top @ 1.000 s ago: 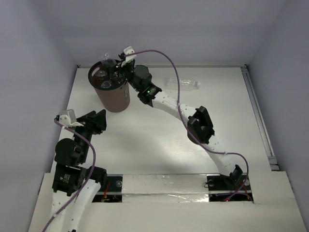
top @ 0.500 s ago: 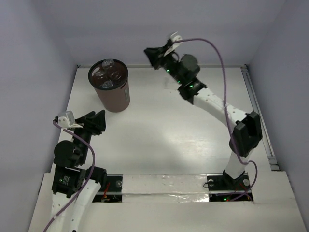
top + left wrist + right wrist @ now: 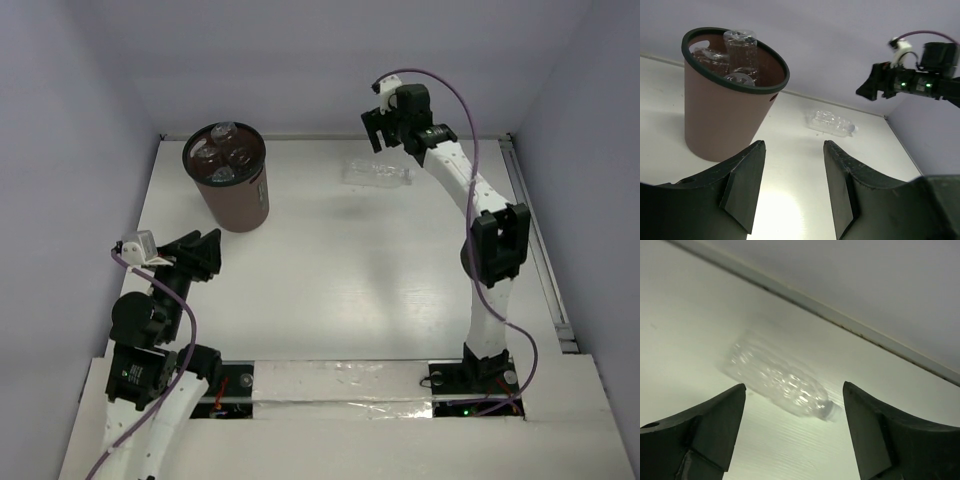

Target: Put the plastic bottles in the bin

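The brown bin (image 3: 238, 196) stands at the back left with several bottles (image 3: 225, 152) inside; it also shows in the left wrist view (image 3: 720, 117). One clear unlabelled bottle (image 3: 377, 172) lies on its side near the back wall, also in the left wrist view (image 3: 832, 123) and the right wrist view (image 3: 781, 382). My right gripper (image 3: 375, 137) hovers open and empty just above and behind that bottle; in the right wrist view (image 3: 792, 410) the bottle lies between the jaws, below them. My left gripper (image 3: 205, 250) is open and empty at the near left, pointing towards the bin.
The back wall edge (image 3: 840, 322) runs close behind the lying bottle. A rail (image 3: 535, 240) lines the table's right side.
My right arm has swung from over the bin to the right, to above the lying clear bottle. The left arm has not moved.
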Tool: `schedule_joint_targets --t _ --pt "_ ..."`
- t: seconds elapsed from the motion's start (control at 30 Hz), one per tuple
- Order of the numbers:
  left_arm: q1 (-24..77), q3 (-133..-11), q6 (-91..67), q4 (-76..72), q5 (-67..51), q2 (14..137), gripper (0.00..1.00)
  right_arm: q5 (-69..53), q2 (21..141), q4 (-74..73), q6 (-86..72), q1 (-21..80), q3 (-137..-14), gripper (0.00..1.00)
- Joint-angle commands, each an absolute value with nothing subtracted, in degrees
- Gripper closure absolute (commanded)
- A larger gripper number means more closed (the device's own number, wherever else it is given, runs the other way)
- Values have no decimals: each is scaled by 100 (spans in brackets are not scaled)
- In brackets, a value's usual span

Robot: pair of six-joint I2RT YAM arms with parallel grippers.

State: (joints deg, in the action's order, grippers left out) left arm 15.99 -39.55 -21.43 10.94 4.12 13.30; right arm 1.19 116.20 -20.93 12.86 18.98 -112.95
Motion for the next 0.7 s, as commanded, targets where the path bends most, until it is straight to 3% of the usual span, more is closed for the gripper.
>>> schedule_joint_targets --t 0.0,0.13,0.67 --pt "1652 -4061 -2074 773 299 1380 53 860 12040 -3320 2328 1978 -11891 12" --pt "1652 -4043 -2083 765 281 1380 53 861 12681 -3700 2723 1978 -12400 9" --pt "1705 -4043 -2074 677 123 1512 53 360 14519 -4420 3040 2091 -14237 9"
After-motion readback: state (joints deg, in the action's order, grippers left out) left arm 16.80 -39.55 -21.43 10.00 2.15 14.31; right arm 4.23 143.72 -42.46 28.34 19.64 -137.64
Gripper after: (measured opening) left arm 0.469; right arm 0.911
